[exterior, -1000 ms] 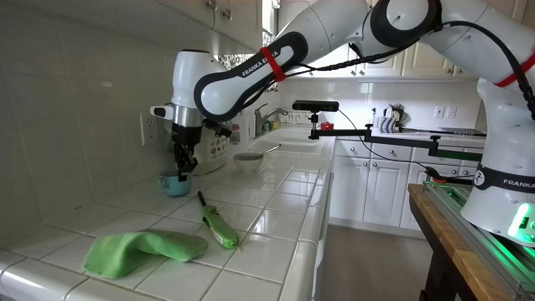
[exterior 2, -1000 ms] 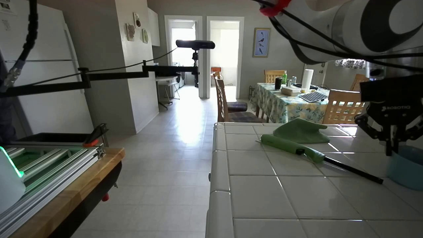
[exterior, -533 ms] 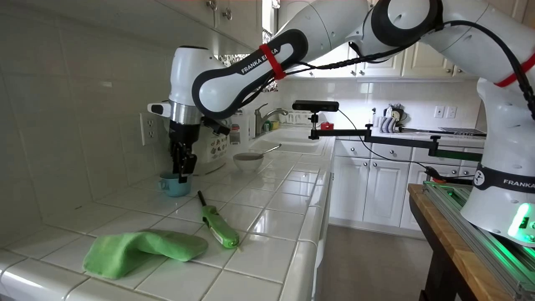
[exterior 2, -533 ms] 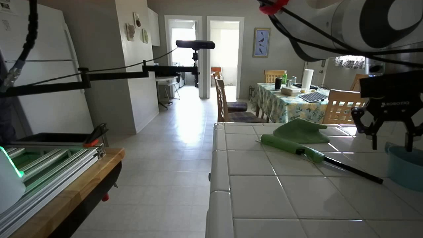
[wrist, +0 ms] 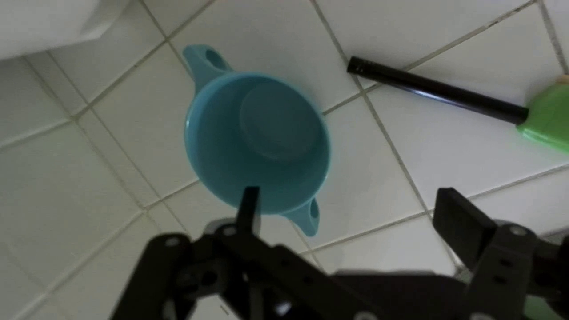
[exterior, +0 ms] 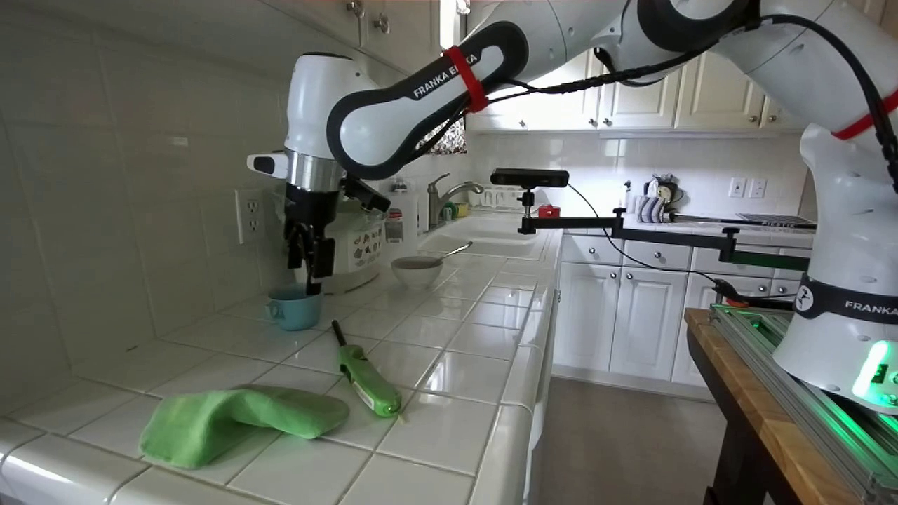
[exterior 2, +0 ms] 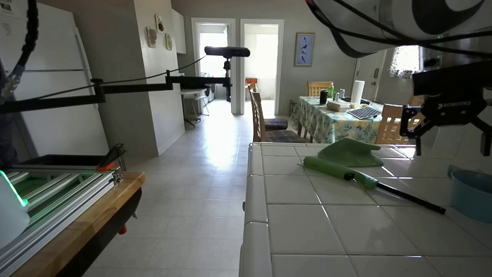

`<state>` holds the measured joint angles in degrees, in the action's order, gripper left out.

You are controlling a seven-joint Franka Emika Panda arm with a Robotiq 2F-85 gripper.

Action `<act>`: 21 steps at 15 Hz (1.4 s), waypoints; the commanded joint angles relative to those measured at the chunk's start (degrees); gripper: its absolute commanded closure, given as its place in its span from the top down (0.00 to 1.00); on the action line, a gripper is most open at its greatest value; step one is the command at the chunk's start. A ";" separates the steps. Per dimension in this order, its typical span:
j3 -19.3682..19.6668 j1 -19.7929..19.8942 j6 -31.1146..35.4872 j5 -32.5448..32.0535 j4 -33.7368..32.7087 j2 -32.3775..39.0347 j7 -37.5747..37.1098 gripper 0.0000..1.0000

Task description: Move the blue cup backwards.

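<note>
Robotiq gripper (exterior 2: 452,150) hangs near the right edge of an exterior view, facing down at a tilt, its fingers (exterior 2: 418,147) spread wide apart. Both tips sit at about one height, above the rim of the blue cup (exterior 2: 471,196), with a visible gap. The cup stands upright on the tiled counter (exterior 2: 311,227), partly cut off by the picture's edge. Beside it lies a long-barrelled lighter (exterior 2: 367,181), black tube pointing toward the cup; a green cloth (exterior 2: 348,152) lies behind the handle.

In an exterior view the Franka arm (exterior: 393,112) shows most of its length: base (exterior: 835,337) at the right, elbow partly cut off at the top, forearm slanting down to the left with a red strap (exterior: 465,78) around it, wrist pointing downward. Below the wrist, a fingertip overlaps the cup's rim from this angle. The cup sits near the tiled wall (exterior: 189,224); a white appliance (exterior: 361,245) and a white bowl (exterior: 415,272) stand farther back.

In the wrist view the fingers come in from the bottom, well apart. The cup, seen from above with two loop handles, lies left of centre; one finger overlaps its rim, the other is over bare tile. The lighter's tip is near the cup, apart from it.
</note>
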<state>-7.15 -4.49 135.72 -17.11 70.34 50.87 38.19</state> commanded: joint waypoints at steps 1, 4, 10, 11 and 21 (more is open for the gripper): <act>-0.13 0.34 3.18 0.87 11.18 -6.77 -1.39 1.00; -0.03 0.06 5.55 0.55 19.61 -12.01 -4.71 1.00; -1.63 0.34 7.39 1.01 36.83 -24.27 -9.47 1.00; -1.94 0.52 7.30 1.11 39.77 -26.92 -9.27 1.00; -1.48 1.90 1.84 12.82 61.34 -50.61 -4.55 1.00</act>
<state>-8.59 -3.21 137.58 -9.88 125.55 7.00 29.99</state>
